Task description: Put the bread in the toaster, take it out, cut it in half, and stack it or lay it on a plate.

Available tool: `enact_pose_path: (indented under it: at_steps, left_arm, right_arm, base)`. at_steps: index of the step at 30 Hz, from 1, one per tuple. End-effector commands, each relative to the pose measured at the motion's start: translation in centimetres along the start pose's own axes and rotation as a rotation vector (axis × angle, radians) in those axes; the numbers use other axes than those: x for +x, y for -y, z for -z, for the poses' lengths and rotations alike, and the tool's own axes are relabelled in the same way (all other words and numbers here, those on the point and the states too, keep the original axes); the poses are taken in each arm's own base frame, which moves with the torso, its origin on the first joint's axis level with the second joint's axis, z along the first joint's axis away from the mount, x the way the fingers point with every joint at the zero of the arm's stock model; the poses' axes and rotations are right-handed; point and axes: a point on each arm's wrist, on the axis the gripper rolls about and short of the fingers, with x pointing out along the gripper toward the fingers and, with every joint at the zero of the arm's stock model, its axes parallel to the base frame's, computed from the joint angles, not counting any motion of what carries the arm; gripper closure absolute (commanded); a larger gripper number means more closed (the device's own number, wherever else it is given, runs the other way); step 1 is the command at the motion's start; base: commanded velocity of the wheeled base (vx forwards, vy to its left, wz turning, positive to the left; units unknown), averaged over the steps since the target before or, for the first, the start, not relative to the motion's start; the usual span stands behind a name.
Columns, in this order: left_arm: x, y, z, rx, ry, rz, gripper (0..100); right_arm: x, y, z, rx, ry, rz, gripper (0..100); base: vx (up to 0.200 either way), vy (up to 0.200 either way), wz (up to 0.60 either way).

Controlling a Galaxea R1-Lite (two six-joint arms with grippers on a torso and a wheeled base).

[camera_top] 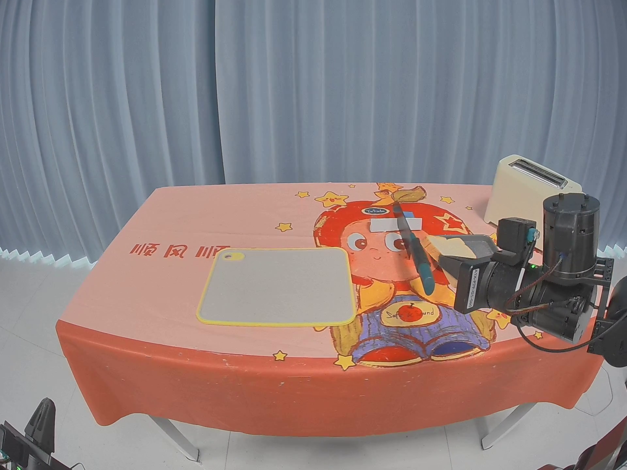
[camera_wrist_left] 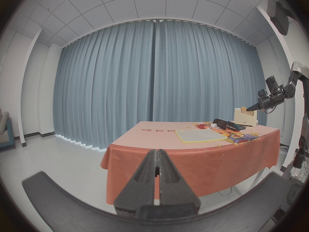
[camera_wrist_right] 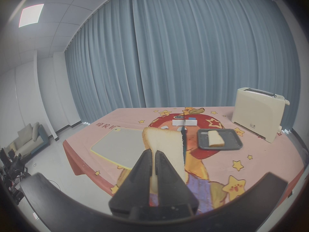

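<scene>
Bread slice (camera_wrist_right: pixel 165 145), pale and square with a tan crust: pinched at one edge in the right claw (camera_wrist_right: pixel 153 154), dark fingers (camera_wrist_right: pixel 140 174) drawn narrow onto it, with most of the slice jutting out past the tips. Held in the air over the right part of the table (camera_top: pixel 196 220), a long one draped in an orange-pink cloth printed with a cartoon child and yellow stars. From the head camera, bread slice placed between the knife and the toaster, lifted clear of the cloth. Cream-white boxy toaster (camera_top: pixel 526 197) upright at the far right corner of the table, long slot on top. Near it, toward the knife, a dark grey rectangular tray (camera_wrist_right: pixel 203 139) flat on the cloth, with a second, smaller piece of pale bread (camera_wrist_right: pixel 215 138) lying inside. Black-bladed knife with a teal handle (camera_top: pixel 413 246) right of the table's middle, blade crossing a small white block holder (camera_top: pixel 385 224), handle end toward the near edge. Grey rectangular cutting board with a yellow rim (camera_top: pixel 277 286) flat on the cloth left of the cartoon figure, well apart from the tray. Left claw (camera_wrist_left: pixel 157 155) low and off the near left corner of the table, far from everything on it, fingers pressed together with only a hairline slit between them, closed on itself. Blue-grey pleated curtain (camera_top: pixel 326 66) hanging behind the table.
</scene>
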Motion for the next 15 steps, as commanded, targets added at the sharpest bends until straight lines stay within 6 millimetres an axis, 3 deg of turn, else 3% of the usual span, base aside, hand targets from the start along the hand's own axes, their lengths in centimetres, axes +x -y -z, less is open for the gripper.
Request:
enact_pose_path:
  at_steps: [1, 15]
  left_arm:
    - [0.14, -0.01, 0.48, 0.000, -0.019, -0.002, 100]
    - [0.13, 0.00, 0.48, 0.021, -0.017, 0.002, 100]
  right_arm:
    - [0.28, 0.37, -0.06, 0.005, 0.001, 0.025, 100]
    - [0.58, 0.71, 0.03, 0.009, -0.006, 0.040, 100]
  base:
    - [0.000, -0.200, 0.00]
    - [0.000, 0.000, 0.00]
